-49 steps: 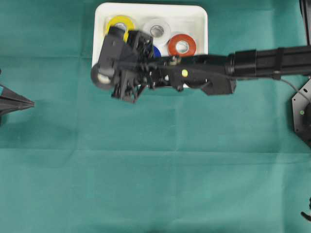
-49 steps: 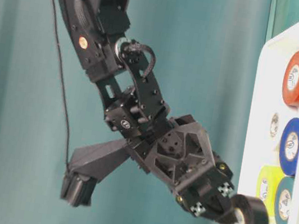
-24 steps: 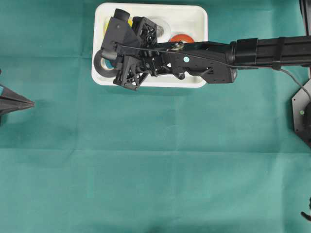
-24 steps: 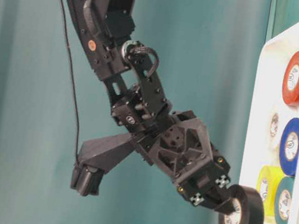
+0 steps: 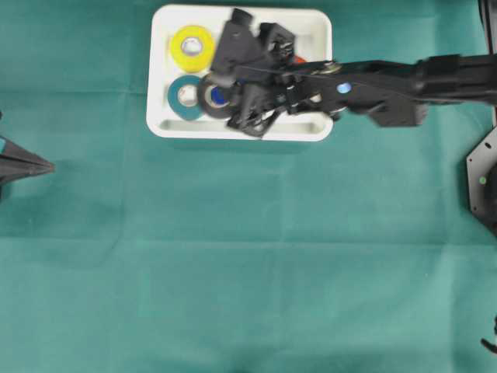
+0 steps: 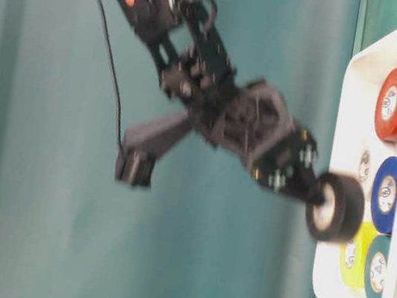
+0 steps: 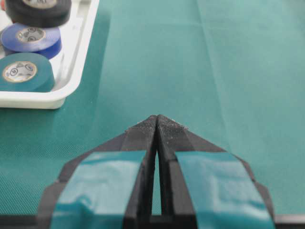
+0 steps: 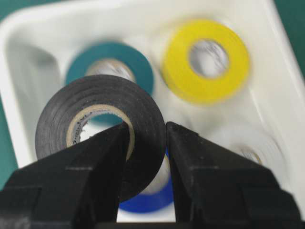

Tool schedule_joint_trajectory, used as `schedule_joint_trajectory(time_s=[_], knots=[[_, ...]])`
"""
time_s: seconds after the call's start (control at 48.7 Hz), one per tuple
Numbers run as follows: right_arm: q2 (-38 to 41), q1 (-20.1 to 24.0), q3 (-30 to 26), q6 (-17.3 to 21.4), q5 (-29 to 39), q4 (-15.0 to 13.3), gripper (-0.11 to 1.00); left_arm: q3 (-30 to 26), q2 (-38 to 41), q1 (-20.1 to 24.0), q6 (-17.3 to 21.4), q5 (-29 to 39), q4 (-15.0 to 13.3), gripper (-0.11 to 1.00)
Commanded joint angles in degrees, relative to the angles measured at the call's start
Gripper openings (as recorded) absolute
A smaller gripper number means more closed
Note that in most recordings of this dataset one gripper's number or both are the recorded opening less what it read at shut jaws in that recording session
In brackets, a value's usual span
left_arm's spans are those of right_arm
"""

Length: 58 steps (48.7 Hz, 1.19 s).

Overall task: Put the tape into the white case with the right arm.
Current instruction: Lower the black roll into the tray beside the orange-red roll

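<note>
Black tape, pinched through its wall by the closed right claw, hangs over the white case; released here, it could land on the blue roll and tip.

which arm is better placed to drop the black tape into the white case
Right. The right gripper already pinches the black tape above the white case; the left gripper sits shut over the cloth, beside the case.

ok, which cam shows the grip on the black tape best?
Right wrist: both fingers pinch the black tape wall, one inside its core. Table-level shows it blurred, overhead mostly hidden under the arm, left wrist only its edge.
</note>
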Motion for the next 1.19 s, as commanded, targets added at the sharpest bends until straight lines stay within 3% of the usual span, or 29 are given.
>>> schedule_joint_trajectory(time_s=[0.0, 0.226, 0.473, 1.171], knots=[[-5.36, -0.70, 3.08, -0.09, -0.26, -0.26, 0.00, -0.97, 0.70, 0.18, 0.09, -0.26, 0.00, 0.01], [-12.48, -2.64, 12.30, 0.00, -0.53, -0.26, 0.00, -0.97, 0.79, 0.09, 0.09, -0.26, 0.00, 0.01], [-15.56, -4.48, 17.93, 0.00, -1.85, -0.26, 0.00, -0.97, 0.79, 0.09, 0.09, -0.26, 0.00, 0.01], [-12.48, -6.24, 17.49, 0.18, -5.45, -0.26, 0.00, -0.97, 0.79, 0.18, 0.00, -0.18, 0.00, 0.01]])
